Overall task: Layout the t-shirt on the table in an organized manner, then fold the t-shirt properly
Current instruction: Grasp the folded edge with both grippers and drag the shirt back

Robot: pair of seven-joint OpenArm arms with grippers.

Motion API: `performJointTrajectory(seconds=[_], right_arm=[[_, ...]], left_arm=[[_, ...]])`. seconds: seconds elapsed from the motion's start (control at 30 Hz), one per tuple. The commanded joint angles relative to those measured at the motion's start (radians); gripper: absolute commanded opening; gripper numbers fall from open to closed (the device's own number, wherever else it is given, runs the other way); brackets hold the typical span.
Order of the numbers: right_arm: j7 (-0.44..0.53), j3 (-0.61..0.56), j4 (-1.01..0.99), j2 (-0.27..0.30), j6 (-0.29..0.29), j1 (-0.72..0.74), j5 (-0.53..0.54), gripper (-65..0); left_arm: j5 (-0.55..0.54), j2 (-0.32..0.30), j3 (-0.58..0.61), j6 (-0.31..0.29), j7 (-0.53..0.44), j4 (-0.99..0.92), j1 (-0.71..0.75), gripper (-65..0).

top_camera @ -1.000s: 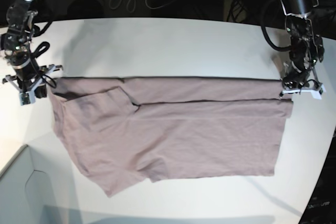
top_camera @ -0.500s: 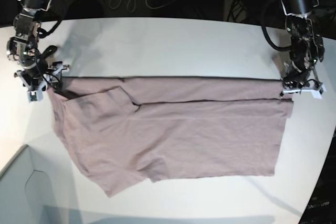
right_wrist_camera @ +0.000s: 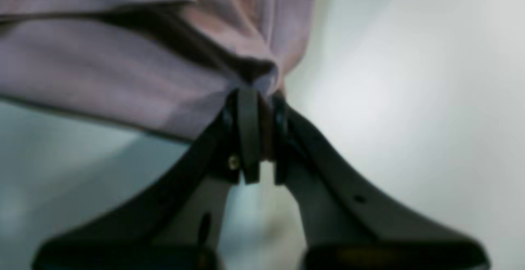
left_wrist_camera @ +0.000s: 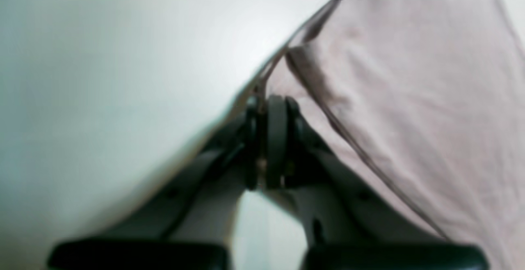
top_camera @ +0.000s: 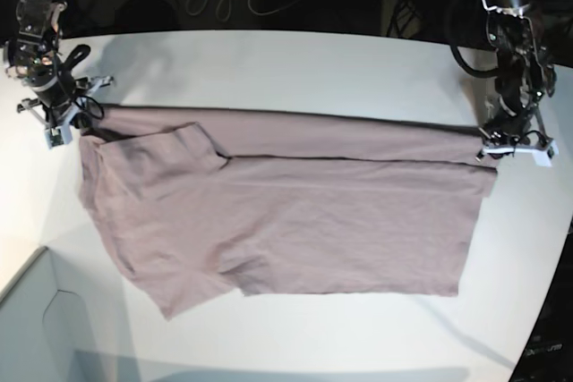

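The t-shirt (top_camera: 286, 207) is lying spread across the middle of the white table (top_camera: 295, 69), with one layer folded over along its far edge. The left gripper (top_camera: 494, 148), at about 3 o'clock in the base view, is clenching the corner of the cloth; in its wrist view the fingers (left_wrist_camera: 277, 138) are pressed together with the hem between them. The right gripper (top_camera: 79, 124), at about 10 o'clock, is also pinching the cloth at the opposite corner, its fingers (right_wrist_camera: 248, 134) closed on a bunched fold of the fabric.
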Motion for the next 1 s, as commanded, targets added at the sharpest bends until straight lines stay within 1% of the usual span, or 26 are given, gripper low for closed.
performJointTrajectory(seconds=[0.0,0.07,0.17,0.2,0.27,0.3,0.33,0.4,0.47,0.53,0.63,0.73,0.83,0.93,0.97], right_arm=[[0.033,0.005,0.055,0.017,0.024,0.011,0.018,-65.0],[0.021,0.005,0.122,0.018,0.029,0.007,0.018,-65.0],[-0.038,0.004,0.199,0.021,0.03,0.024,0.018,-65.0],[-0.055,0.001,0.224,0.032,0.03,0.037,0.018,-65.0],[-0.104,-0.002,0.254,0.05,0.03,0.074,0.018,-65.0],[-0.128,-0.002,0.264,0.052,0.035,0.096,0.018,-65.0],[-0.151,-0.002,0.268,0.054,0.055,0.123,0.018,-65.0],[-0.205,-0.002,0.273,0.066,0.056,0.191,0.015,-65.0],[-0.266,-0.002,0.273,0.086,0.056,0.244,-0.015,-65.0],[-0.305,-0.002,0.276,0.089,0.056,0.283,-0.054,-65.0],[-0.314,0.002,0.276,0.089,0.056,0.292,-0.077,-65.0],[-0.312,0.005,0.276,0.086,0.056,0.24,-0.076,-65.0],[-0.302,0.009,0.276,0.043,0.056,0.18,-0.074,-65.0],[-0.246,0.035,0.29,0.003,0.056,0.105,-0.074,-65.0],[-0.223,0.045,0.302,-0.02,0.056,0.074,-0.074,-65.0]], left_arm=[[-0.004,-0.02,-0.006,-0.006,-0.023,0.063,-0.008,-65.0],[-0.004,-0.02,-0.014,-0.006,0.03,0.132,-0.004,-65.0],[-0.004,-0.021,-0.014,-0.006,0.097,0.195,-0.028,-65.0],[-0.004,-0.021,-0.014,-0.006,0.109,0.204,-0.045,-65.0],[0.0,-0.021,-0.014,-0.002,0.132,0.207,-0.085,-65.0],[0.003,-0.021,-0.014,-0.002,0.142,0.207,-0.107,-65.0],[0.005,-0.021,-0.014,-0.002,0.155,0.207,-0.131,-65.0],[0.005,-0.023,-0.014,-0.001,0.175,0.198,-0.18,-65.0],[0.005,-0.031,-0.014,0.001,0.197,0.182,-0.223,-65.0],[-0.003,-0.049,-0.014,0.001,0.223,0.172,-0.246,-65.0],[-0.004,-0.057,-0.015,-0.002,0.237,0.172,-0.254,-65.0],[-0.004,-0.057,-0.015,-0.004,0.237,0.172,-0.232,-65.0],[-0.004,-0.057,-0.015,-0.004,0.227,0.179,-0.176,-65.0],[-0.004,-0.054,-0.015,-0.004,0.227,0.181,-0.116,-65.0],[-0.004,-0.054,-0.018,-0.004,0.226,0.181,-0.091,-65.0]])
